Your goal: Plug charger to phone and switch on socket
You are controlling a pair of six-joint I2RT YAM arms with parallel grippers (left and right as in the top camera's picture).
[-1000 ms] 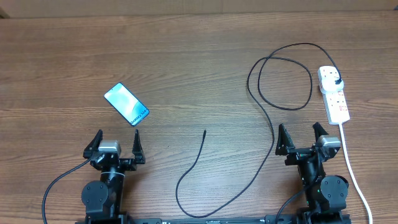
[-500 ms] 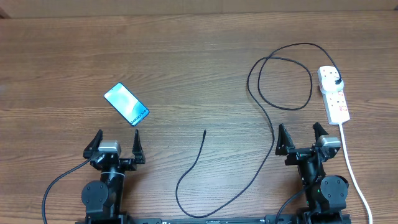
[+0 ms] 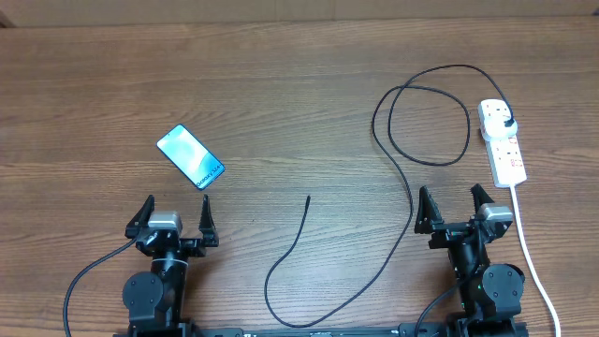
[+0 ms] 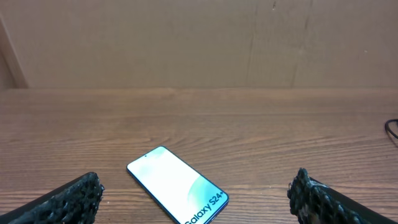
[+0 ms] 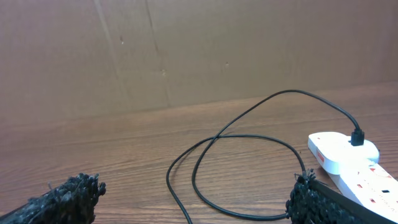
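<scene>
My 2 grippers sit wide open, empty. The slim cyan-screened phone (image 3: pixel 191 156) lies just ahead of my left gripper (image 3: pixel 177 208). The white oblong power strip (image 3: pixel 503 142), with the long thin black charger cable (image 3: pixel 375 120) already plugged in, lies ahead-right of my right gripper (image 3: pixel 450 198), so each arm likely reaches its own.

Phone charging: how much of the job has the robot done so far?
Done: the long thin black charger cable has its black plug in the white power strip. In hand: nothing; the left gripper and right gripper are both open and empty. Left: the cable's small connector tip lies loose, apart from the cyan-screened phone. Whether the strip is switched on is too small to tell.
</scene>
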